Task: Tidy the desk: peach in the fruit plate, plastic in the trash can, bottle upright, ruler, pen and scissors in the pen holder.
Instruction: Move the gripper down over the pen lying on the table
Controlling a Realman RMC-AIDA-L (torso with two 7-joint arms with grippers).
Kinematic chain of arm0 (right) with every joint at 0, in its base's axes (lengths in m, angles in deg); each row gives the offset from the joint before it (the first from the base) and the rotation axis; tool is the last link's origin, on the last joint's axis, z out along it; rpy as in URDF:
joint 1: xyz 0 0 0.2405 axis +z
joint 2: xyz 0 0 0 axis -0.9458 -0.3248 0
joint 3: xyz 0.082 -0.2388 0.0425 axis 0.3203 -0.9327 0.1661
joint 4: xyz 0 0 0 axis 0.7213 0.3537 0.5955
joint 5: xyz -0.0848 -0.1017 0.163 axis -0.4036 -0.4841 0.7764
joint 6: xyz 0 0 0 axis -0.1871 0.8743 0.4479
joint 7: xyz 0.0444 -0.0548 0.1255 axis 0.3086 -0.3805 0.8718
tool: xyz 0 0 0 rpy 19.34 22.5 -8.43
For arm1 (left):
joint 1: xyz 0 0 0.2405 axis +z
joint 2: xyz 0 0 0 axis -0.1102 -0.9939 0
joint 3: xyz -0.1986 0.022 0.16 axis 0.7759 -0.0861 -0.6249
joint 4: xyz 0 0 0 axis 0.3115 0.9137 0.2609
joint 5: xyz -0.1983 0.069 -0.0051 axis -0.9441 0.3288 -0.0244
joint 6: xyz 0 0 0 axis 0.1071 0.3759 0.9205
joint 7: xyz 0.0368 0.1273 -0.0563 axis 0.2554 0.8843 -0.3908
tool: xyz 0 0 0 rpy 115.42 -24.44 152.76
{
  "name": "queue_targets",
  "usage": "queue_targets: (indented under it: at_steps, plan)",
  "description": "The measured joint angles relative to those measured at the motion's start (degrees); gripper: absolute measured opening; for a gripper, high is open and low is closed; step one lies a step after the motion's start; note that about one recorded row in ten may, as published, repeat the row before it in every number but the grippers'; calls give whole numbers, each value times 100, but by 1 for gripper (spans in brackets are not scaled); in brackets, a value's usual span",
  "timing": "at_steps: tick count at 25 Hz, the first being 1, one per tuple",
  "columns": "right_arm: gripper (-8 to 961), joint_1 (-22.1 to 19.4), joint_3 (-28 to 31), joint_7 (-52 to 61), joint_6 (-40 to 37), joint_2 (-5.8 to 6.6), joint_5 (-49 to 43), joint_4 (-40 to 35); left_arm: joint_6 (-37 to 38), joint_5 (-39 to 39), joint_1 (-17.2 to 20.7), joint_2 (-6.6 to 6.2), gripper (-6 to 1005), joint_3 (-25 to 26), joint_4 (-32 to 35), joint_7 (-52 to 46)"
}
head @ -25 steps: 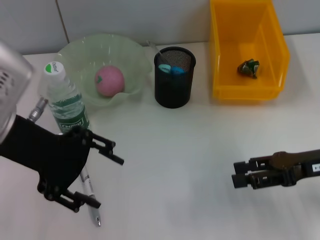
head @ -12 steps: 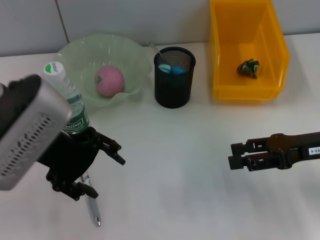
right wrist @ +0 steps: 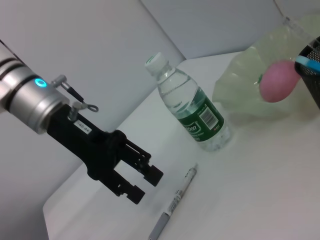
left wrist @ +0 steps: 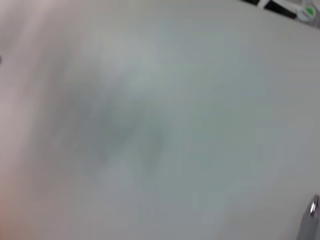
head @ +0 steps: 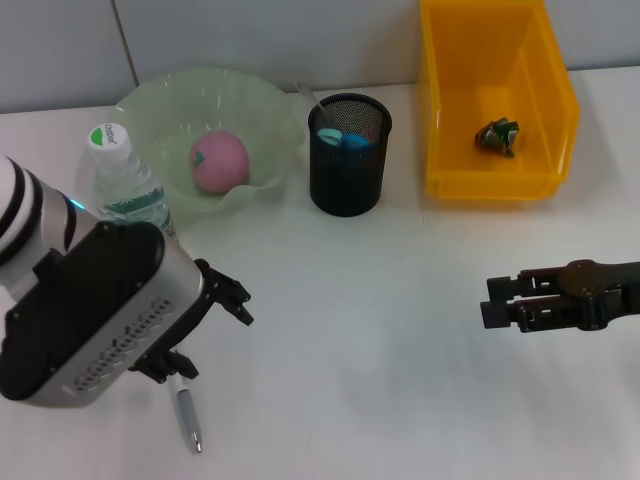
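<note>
So, head view: peach [head: 219,161] sits in the fruit plate [head: 150,100], plastic wad [head: 497,135] in the yellow trash can [head: 440,100], water bottle [head: 125,185] upright. Only the pen [head: 186,418] lies loose on the desk [head: 360,340], left pincer [head: 205,325] spread wide right above it. Right pincer [head: 500,301] idles apart, wide open.

Left wrist view: mostly bare desk, pen tip [left wrist: 311,220] at the edge.

Right wrist view: left pincer [right wrist: 142,182] hangs open just beside the pen [right wrist: 175,206]. I'd say next is drop down, straddle the barrel, close.
</note>
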Motion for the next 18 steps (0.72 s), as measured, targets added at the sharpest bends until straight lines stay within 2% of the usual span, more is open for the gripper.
queue_targets:
  at_steps: [4, 18]
  plan:
    - [729, -13, 23, 18, -52, 3, -44, 10, -212, 313, 24, 5, 757, -272, -71, -136]
    - [725, 83, 27, 144, -31, 21, -41, 5, -174, 811, 20, -15, 756, -575, -230, -51]
